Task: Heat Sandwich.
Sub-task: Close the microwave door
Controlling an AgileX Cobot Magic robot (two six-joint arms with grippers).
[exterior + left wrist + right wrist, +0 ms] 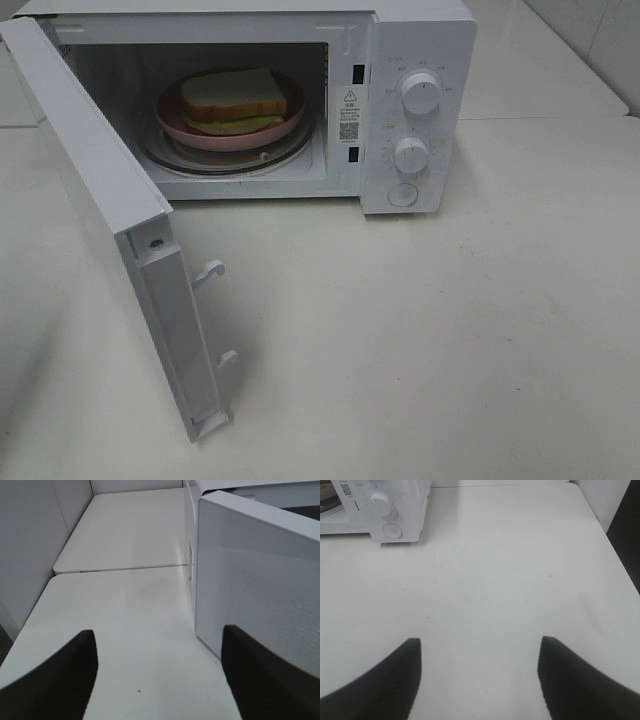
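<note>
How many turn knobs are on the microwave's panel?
2. The upper knob sits high on the control panel; the lower knob is directly beneath it. Under both is a flat round button, not counted.

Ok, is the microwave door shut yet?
No, the door stands swung wide open, with the sandwich on its plate in plain sight inside.

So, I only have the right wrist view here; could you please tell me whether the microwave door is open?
Observer: Yes, the door stands wide open.
Operator: Thank you. Is the sandwich inside?
Observer: Yes, the sandwich sits on its pink plate on the turntable.
Operator: And where is the left gripper?
Observer: The left gripper is open and empty, beside the door's outer face.
</note>
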